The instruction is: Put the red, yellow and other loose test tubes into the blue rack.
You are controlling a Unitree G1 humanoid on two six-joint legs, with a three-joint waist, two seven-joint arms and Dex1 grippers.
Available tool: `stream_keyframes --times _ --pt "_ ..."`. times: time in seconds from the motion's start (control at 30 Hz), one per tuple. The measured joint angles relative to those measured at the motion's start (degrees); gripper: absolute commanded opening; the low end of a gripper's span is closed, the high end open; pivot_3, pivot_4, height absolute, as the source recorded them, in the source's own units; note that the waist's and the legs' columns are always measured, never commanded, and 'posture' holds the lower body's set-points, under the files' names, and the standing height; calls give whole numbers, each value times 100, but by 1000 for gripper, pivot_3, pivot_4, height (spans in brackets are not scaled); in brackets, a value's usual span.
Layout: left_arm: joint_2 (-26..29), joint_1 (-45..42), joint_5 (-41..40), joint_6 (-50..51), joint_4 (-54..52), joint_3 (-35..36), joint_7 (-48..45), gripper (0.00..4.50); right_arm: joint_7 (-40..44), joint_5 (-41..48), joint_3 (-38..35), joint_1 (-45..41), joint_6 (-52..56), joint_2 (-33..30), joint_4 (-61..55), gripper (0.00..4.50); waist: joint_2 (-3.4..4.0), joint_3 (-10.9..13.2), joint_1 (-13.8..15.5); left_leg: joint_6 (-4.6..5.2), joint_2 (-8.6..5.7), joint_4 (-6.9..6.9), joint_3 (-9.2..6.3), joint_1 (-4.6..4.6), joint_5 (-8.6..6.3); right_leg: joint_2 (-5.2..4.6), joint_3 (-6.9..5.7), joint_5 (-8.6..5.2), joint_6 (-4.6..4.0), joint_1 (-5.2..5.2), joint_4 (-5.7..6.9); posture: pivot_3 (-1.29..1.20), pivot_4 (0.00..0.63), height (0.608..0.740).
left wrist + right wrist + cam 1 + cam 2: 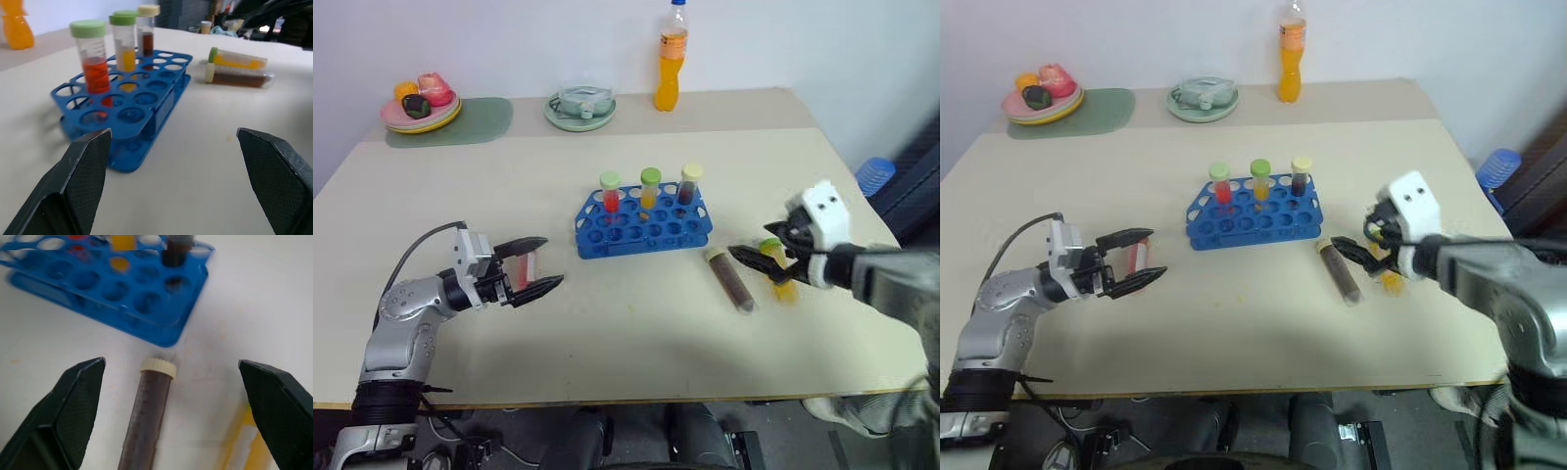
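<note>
My left gripper [540, 264] was held level over the table [607, 323], pointing across toward the blue rack [643, 227], its two fingers spread wide with nothing between them. My right gripper [761, 257] was angled downward and inward, its fingers likewise spread wide and empty. Between and just ahead of my right fingers a brown tube [145, 416] with a cream cap lay flat on the table, its cap toward the rack and just short of the rack's near corner. A yellow tube [237, 59] with a green cap lay alongside it, under the outer right finger [279, 406]; whether that finger touched it could not be determined. Beyond my left fingers, the rack stood with three capped tubes upright in its second row from the back: a red tube [611, 194], a second yellow tube [649, 191] and a dark tube [689, 185]. The near rows of holes were unoccupied. Well past the rack, at the table's far edge, stood an orange bottle [672, 57], a pale green dish [579, 106] and a plate of fruit [421, 103] on a green mat [475, 122]. No object stood between either gripper and the lying tubes.
</note>
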Motion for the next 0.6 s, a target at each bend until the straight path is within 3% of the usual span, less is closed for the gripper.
stream_keyframes --times 0.13,0.33,0.6 --pt "5 104 60 -17 -41 -2 -1 4205 -314 243 87 -182 838 289 291 4500 -2 -1 32 9 -11 3 -3 -10 -5 -11 -8 0 0 -1 -3 0 150 740" --pt "1 106 98 -120 -43 -2 45 4205 -1003 483 445 -17 883 558 879 4500 -1 -1 -18 8 -6 6 3 -4 -4 -9 -7 1 1 -3 3 0 150 740" --pt "2 311 95 -67 -192 -27 47 4205 -1515 660 752 -662 883 972 1646 4500 0 0 -44 8 -6 6 5 -4 -4 -7 -5 1 1 -5 4 0 150 740"
